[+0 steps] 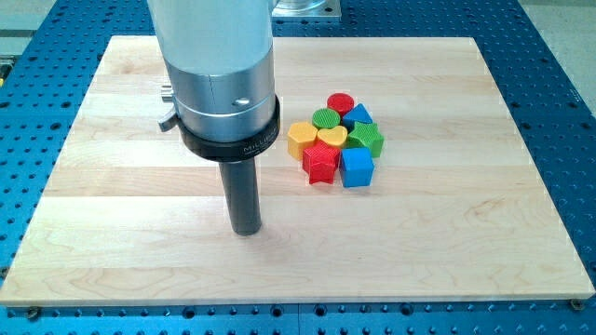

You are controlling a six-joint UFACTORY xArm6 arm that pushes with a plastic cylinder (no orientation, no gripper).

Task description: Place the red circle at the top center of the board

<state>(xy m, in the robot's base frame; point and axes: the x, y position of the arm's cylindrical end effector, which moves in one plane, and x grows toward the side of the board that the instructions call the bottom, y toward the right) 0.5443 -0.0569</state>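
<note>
The red circle (340, 102) sits at the top of a tight cluster of blocks right of the board's middle. It touches a green circle (326, 118) and a blue triangle (359, 115). My tip (246, 230) rests on the wooden board (121, 205) at the lower middle, well to the left of and below the cluster, touching no block.
The cluster also holds a yellow hexagon (300, 139), a yellow heart (331, 138), a green block (366, 140), a red block (320, 164) and a blue cube (357, 167). The arm's wide silver body (216, 65) hides the board's upper left-middle.
</note>
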